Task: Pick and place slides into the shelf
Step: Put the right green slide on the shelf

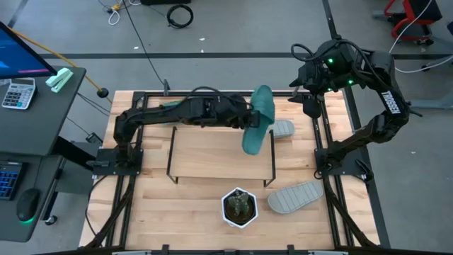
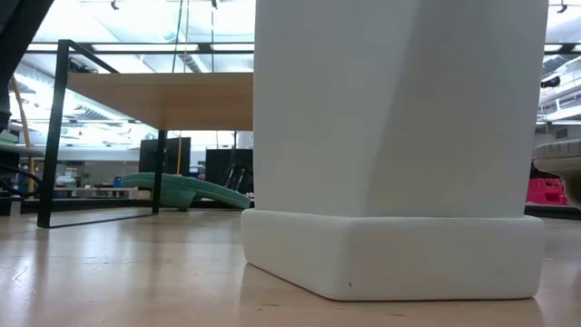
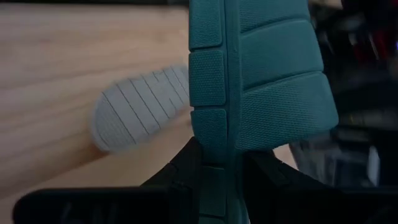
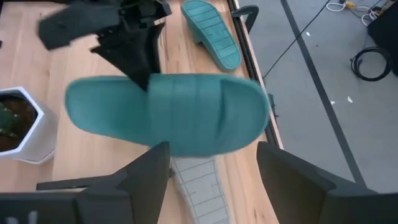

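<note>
Gripping a teal-green foam slide sandal by one side edge, the left end effector is clenched on it and holds it in the air above the right end of the low shelf, a light wooden board on thin black metal legs. Seen from the left wrist, that sandal's ridged teal sole stands edge-on between the dark fingers. Right end effector hangs above the far right corner of the light wooden table, fingers partly open and grasping nothing, with the held sandal showing beyond them. One light grey foam slide sandal lies on the table just beside the held one, partly hidden under it; another light grey sandal lies sole-up near the table's front right, well apart from the shelf. Second teal-green sandal rests on the table by the shelf's legs in the low view. White angular plant pot holding a small green plant sits near the front edge, before the shelf.
</note>
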